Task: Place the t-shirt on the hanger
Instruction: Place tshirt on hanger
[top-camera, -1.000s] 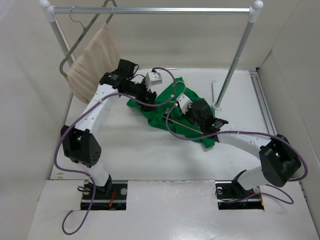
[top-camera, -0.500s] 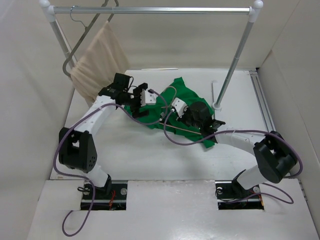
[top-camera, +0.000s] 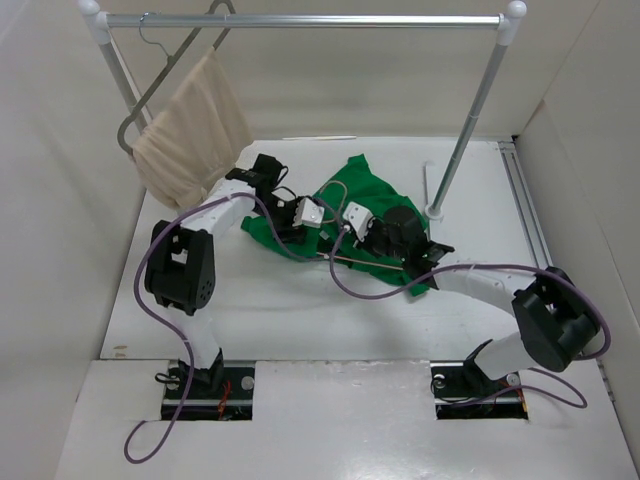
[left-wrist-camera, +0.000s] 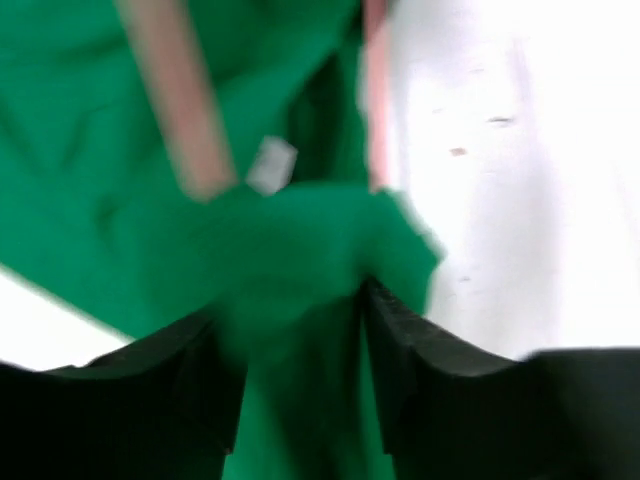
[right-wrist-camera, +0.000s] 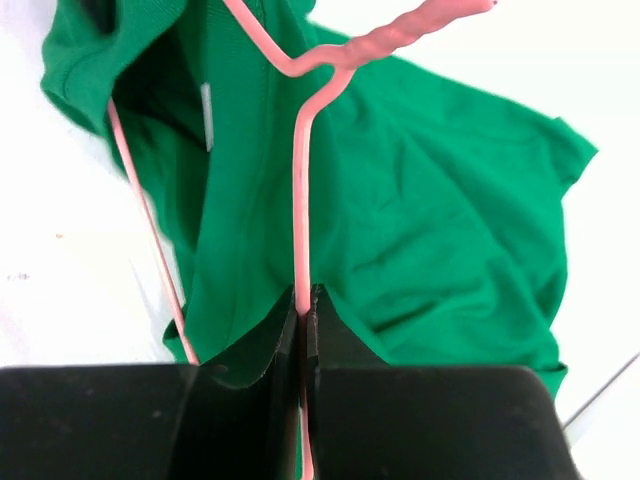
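The bright green t-shirt (top-camera: 365, 185) lies crumpled on the white table at the centre. The thin pink wire hanger (top-camera: 352, 259) lies partly inside it. My left gripper (top-camera: 303, 216) is at the shirt's left edge. In the blurred left wrist view a wad of the green t-shirt (left-wrist-camera: 290, 260) fills the gap between its fingers (left-wrist-camera: 420, 350), with the pink hanger wire (left-wrist-camera: 180, 110) and white neck label (left-wrist-camera: 270, 165) just beyond. My right gripper (right-wrist-camera: 304, 300) is shut on the hanger wire (right-wrist-camera: 298, 190) below its twisted neck, over the t-shirt (right-wrist-camera: 440, 200). It also shows in the top view (top-camera: 362, 228).
A clothes rail (top-camera: 300, 20) spans the back, its right post (top-camera: 465, 130) standing on the table just right of the shirt. A beige cloth (top-camera: 190, 125) hangs on a dark grey hanger (top-camera: 150, 95) at the rail's left end. Walls close in both sides.
My left gripper has come down onto the shirt, bunching the shirt's left edge. My right gripper has shifted a little left with the hanger.
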